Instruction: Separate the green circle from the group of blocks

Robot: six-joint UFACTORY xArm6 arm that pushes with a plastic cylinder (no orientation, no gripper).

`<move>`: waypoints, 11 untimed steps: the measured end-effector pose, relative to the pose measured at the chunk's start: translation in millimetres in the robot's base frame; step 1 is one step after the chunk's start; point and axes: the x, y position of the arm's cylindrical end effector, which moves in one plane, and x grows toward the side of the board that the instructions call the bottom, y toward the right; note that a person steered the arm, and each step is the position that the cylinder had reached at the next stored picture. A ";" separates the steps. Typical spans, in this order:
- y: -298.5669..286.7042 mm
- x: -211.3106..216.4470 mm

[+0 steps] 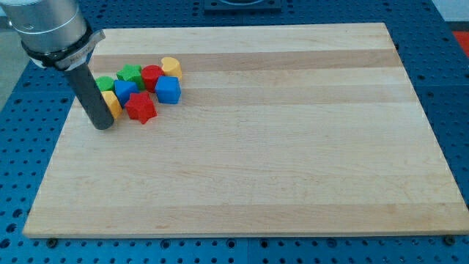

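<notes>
The blocks lie in one tight group at the board's upper left. The green circle is at the group's left end, partly hidden behind my rod. Beside it are a green star, a red circle, a yellow block, a blue block, a blue cube, a red star and a yellow block. My tip rests on the board just below and left of the group, touching or almost touching the lower yellow block.
The wooden board lies on a blue perforated table. The board's left edge is close to my rod.
</notes>
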 end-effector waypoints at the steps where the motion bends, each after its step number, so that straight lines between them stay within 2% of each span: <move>1: -0.3 1.6; 3: -48.6 7.9; 5: -59.2 -57.3; 7: -27.4 -82.7; 9: 8.6 -81.5; 11: 69.2 -73.3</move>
